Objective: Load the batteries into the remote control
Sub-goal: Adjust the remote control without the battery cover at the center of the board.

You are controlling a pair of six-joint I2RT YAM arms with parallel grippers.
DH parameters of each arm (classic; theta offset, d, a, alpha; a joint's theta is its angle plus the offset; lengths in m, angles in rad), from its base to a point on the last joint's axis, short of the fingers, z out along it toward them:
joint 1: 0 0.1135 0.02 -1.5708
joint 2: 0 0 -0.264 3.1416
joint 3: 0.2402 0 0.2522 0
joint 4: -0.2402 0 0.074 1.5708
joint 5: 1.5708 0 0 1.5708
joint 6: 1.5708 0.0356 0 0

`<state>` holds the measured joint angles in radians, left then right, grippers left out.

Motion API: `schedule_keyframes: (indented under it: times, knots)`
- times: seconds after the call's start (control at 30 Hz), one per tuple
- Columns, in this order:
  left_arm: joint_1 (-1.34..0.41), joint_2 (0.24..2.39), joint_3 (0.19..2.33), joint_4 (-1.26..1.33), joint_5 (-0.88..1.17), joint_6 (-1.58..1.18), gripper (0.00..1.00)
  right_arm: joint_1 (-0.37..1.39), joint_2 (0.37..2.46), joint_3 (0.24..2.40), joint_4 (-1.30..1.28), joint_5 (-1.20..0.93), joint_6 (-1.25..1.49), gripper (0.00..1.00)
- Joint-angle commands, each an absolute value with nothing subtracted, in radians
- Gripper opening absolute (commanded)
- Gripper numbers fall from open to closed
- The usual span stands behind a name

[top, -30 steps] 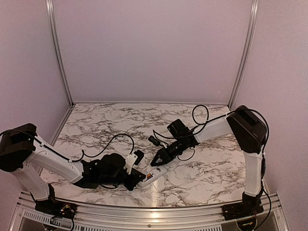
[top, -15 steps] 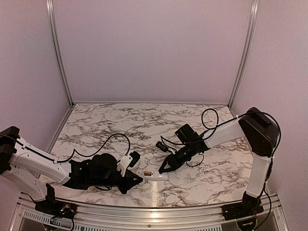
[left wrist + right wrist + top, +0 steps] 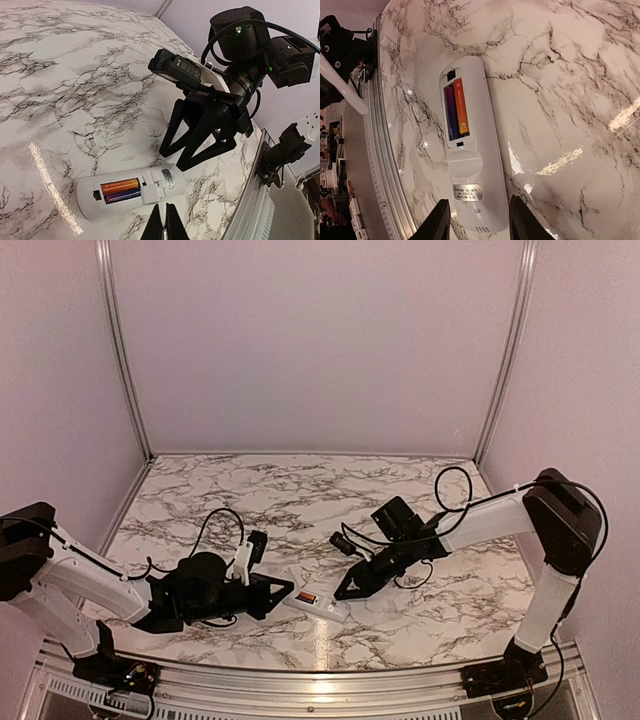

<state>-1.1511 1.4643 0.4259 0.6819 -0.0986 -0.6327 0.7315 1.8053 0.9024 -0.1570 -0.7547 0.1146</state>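
The remote (image 3: 169, 180) lies back-up on the marble surface (image 3: 300, 500) near the front edge, between the two arms. Its bay is uncovered, and both batteries sit in it side by side: the orange one (image 3: 461, 107) and a dark purple-looking one (image 3: 450, 114). The cover is in the left fingers.

The left fingers (image 3: 160, 226) are pressed together with the small white cover between them, raised above the table off the remote's battery end. The right fingers (image 3: 439, 225) stand partly apart and empty, poised over the label end without touching it.

The remote looks like a light, hollow shell of hard plastic. I'd expect it to skate on that glossy surface if nudged from one side only. The best hold seems to be across its narrow width, one finger on each long edge. It should be taken at the closed label half, well away from the open bay. The batteries are small, smooth and round, so they would be slippery to pinch. With the bay uncovered, tipping the remote might let them drop out.
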Motion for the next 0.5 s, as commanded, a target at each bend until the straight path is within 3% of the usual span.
schedule_keyframes:
  times: [0.0, 0.2, 0.33, 0.47]
  knots:
    - [-1.150, 1.564, 0.395, 0.977, -0.100, -0.691, 0.00, 0.736, 1.741, 0.907, -0.101, -0.692, 0.144, 0.39]
    - [-1.150, 1.699, 0.359, 1.293, -0.081, -0.760, 0.00, 0.744, 1.701, 0.926, -0.062, -0.692, 0.100, 0.36]
    - [-1.159, 1.691, 0.368, 1.281, -0.105, -0.765, 0.00, 0.791, 1.665, 0.941, -0.065, -0.662, 0.043, 0.39]
    - [-1.164, 1.675, 0.387, 1.272, -0.048, -0.733, 0.00, 0.819, 1.676, 0.951, -0.029, -0.751, 0.040, 0.33]
